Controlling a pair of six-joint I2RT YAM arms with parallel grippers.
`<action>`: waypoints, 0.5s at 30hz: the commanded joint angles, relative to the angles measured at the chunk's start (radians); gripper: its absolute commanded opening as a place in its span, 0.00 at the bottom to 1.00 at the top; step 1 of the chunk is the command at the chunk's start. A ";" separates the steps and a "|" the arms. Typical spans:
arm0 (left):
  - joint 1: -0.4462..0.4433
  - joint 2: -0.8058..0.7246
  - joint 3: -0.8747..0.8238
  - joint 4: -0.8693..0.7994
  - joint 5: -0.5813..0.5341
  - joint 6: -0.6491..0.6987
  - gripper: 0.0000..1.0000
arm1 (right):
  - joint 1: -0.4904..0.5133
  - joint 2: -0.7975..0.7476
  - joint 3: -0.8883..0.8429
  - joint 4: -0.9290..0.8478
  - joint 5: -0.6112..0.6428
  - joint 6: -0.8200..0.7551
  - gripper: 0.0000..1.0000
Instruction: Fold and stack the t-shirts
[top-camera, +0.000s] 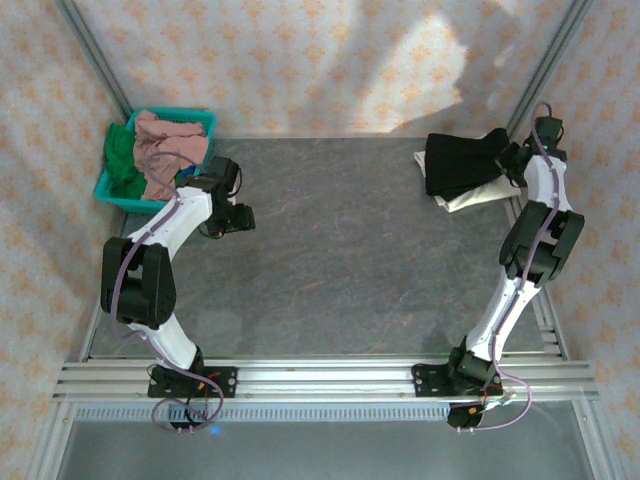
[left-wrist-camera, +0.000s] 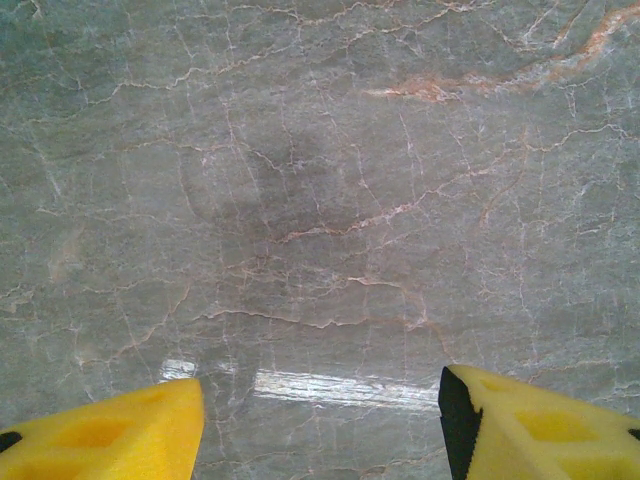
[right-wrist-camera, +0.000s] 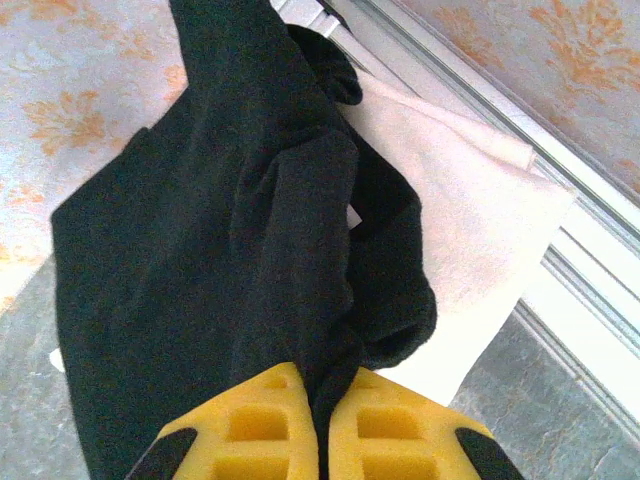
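Note:
A black t-shirt (top-camera: 462, 160) lies bunched on a folded cream-white t-shirt (top-camera: 478, 196) at the table's far right. My right gripper (top-camera: 518, 160) is at its right edge, shut on a fold of the black t-shirt (right-wrist-camera: 250, 240); the cream-white t-shirt (right-wrist-camera: 480, 230) shows beneath it, and the yellow fingertips (right-wrist-camera: 255, 430) pinch the cloth. A pink t-shirt (top-camera: 165, 150) and a green t-shirt (top-camera: 122, 158) sit heaped in the teal basket (top-camera: 205, 122) at the far left. My left gripper (top-camera: 240, 215) hovers just right of the basket; in the left wrist view the gripper (left-wrist-camera: 320, 420) is open over bare table.
Metal frame rails (top-camera: 545, 70) run along both sides and the rear corners, close behind the shirt pile. The grey marble tabletop (top-camera: 340, 260) spreads wide between the two arms. Patterned walls enclose the workspace.

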 joint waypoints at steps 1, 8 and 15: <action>-0.005 0.003 0.017 -0.033 -0.018 0.022 0.64 | -0.031 0.083 0.048 -0.068 0.029 -0.043 0.00; -0.005 -0.007 0.005 -0.024 -0.008 0.022 0.64 | -0.031 0.175 0.157 -0.200 0.227 -0.009 0.18; -0.007 -0.009 0.011 -0.020 0.012 0.014 0.64 | 0.044 -0.067 -0.071 -0.114 0.489 -0.011 0.46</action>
